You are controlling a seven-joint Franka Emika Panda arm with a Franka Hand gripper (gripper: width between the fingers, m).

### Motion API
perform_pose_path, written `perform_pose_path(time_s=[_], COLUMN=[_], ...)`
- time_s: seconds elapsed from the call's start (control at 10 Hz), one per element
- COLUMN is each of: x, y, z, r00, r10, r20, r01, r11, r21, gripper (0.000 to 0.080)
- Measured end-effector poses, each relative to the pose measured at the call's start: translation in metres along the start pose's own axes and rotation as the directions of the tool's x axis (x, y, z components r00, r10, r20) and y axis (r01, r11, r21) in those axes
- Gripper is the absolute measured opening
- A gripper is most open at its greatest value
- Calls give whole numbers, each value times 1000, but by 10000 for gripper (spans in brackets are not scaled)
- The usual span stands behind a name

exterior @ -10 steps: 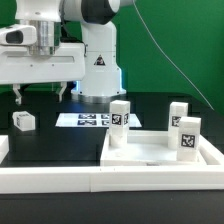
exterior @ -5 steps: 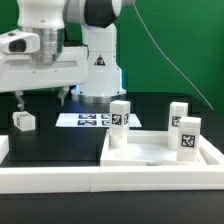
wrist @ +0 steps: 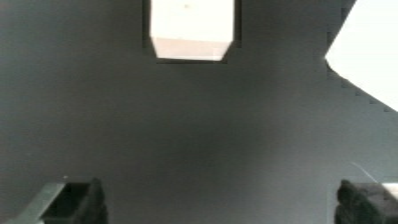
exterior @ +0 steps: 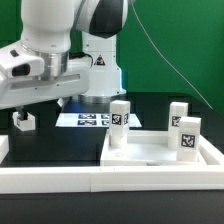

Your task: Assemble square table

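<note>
The low white barrier rail [exterior: 60, 178] runs along the near edge of the black table [exterior: 60, 140], in front of and below the pincer; it seems to be there to keep loose parts from sliding off.

Just behind it, well off to the pincer's side toward the exterior view's right, the square tabletop [exterior: 165, 150] lies flat against the rail. Three tagged leg blocks stand on it: one at its far corner nearest the pincer [exterior: 120, 115], one at the far corner farthest from it [exterior: 178, 113], and one nearer the camera [exterior: 188, 135]. They look already fitted, though the joints cannot be checked from here.

The pincer [exterior: 38, 104] hangs low above the table with its jaws spread wide and nothing between them. In the wrist view both fingertips [wrist: 71, 200] show at the frame's edge with bare dark table between. Well ahead of the pincer, the last loose leg block [exterior: 24, 121] lies on the table, apart from the fingers; in the wrist view it [wrist: 191, 30] sits ahead of them. The wide opening and low height suit a coming grasp, by my reading.

Beyond the pincer, toward the robot's base, lies the marker board [exterior: 88, 119].
</note>
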State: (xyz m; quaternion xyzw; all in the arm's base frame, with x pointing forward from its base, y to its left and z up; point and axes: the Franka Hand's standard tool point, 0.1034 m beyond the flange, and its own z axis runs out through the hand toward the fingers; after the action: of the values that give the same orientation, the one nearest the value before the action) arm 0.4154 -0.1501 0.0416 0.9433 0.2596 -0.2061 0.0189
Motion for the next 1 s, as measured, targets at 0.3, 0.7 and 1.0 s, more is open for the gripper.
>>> perform_pose_path(time_s=[0.3,0.7,1.0], x=[-7,-12,-10], y=[4,0,-1], z=[8,16,22], r00=[981,916,893], r10=[-15,-29,-40], r20=[191,400,449], r01=[14,19,24], r11=[1000,999,999], r21=[9,29,41], gripper=[649,649,649])
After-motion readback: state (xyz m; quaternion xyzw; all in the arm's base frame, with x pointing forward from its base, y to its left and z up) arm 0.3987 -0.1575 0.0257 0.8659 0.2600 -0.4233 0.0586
